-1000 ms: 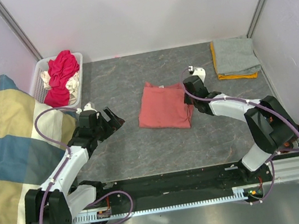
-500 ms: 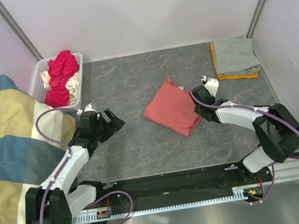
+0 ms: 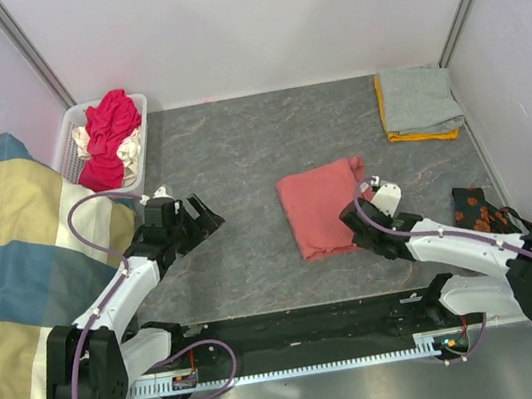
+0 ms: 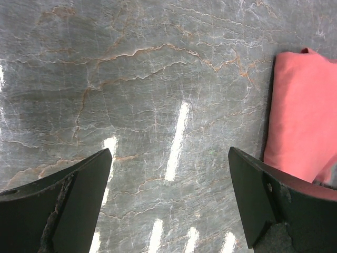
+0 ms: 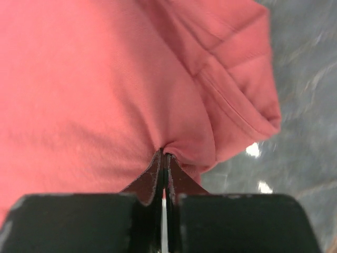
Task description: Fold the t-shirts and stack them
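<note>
A folded salmon-pink t-shirt (image 3: 320, 208) lies mid-table, slightly right of centre. My right gripper (image 3: 356, 221) is shut on its near right edge; in the right wrist view the cloth (image 5: 121, 79) puckers where the fingertips (image 5: 164, 158) pinch it. My left gripper (image 3: 210, 216) hovers open over bare table to the left, and its wrist view catches the pink t-shirt (image 4: 303, 113) at the right edge. A grey t-shirt (image 3: 418, 99) lies folded on an orange one (image 3: 422, 135) at the back right. Magenta-red (image 3: 110, 133) and cream (image 3: 83, 140) t-shirts fill the basket.
A white lattice basket (image 3: 68, 140) stands at the back left. A big striped cushion (image 3: 29, 298) leans along the left side. A dark patterned cloth (image 3: 476, 210) lies near the right wall. White walls close in the grey marbled table (image 3: 227, 145).
My right gripper has dragged the pink t-shirt toward the near right and turned it, its arm folding back toward its base. The left arm has hardly moved.
</note>
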Controlling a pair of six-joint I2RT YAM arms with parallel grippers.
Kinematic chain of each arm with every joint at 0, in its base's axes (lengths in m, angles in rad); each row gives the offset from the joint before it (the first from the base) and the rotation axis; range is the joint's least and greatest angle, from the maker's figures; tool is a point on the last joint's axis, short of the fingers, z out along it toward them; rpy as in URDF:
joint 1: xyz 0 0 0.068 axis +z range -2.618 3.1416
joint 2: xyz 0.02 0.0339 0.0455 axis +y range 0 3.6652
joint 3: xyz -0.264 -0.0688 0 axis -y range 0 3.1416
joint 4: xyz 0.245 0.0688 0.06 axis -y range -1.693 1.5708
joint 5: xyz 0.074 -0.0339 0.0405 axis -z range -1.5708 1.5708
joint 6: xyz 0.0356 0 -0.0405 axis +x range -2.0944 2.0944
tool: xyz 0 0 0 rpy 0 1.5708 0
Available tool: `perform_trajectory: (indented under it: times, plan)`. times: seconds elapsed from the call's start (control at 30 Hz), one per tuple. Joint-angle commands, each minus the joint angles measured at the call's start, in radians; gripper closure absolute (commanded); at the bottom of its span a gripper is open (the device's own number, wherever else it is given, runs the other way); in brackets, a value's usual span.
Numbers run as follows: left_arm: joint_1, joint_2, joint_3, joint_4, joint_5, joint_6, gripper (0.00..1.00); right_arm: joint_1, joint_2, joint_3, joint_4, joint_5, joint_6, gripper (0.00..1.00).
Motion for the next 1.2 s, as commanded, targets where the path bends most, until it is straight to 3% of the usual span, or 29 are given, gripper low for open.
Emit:
perform_trajectory:
  times: [0.0,0.07,0.17,0.37,0.5,0.67,0.87,1.17]
  plan:
    - [-0.002,0.005,-0.002,0.036,0.019,0.028,0.0,0.106,-0.095,-0.014,-0.18,-0.006,0.146,0.84]
    - [-0.003,0.003,-0.005,0.036,0.021,0.028,0.0,0.14,-0.159,0.005,-0.262,0.01,0.162,0.65]
    - [-0.003,0.003,-0.008,0.037,0.025,0.027,0.0,0.185,-0.256,0.074,-0.361,0.1,0.153,0.46]
    - [-0.005,-0.003,-0.008,0.042,0.028,0.014,0.0,0.183,-0.308,0.235,-0.332,0.402,-0.047,0.32]
    - [-0.008,-0.011,-0.008,0.042,0.033,0.013,0.0,0.115,-0.229,0.261,-0.159,0.499,-0.214,0.29]
    - [-0.006,-0.031,-0.007,0.026,0.041,0.019,0.0,-0.127,-0.051,0.214,0.109,0.286,-0.357,0.29]
    - [-0.008,-0.049,-0.005,0.007,0.047,0.03,0.0,-0.195,0.095,0.184,0.3,0.134,-0.476,0.29]
    - [-0.006,-0.048,-0.02,0.01,0.054,0.025,0.0,-0.249,0.205,0.125,0.271,0.097,-0.414,0.29]
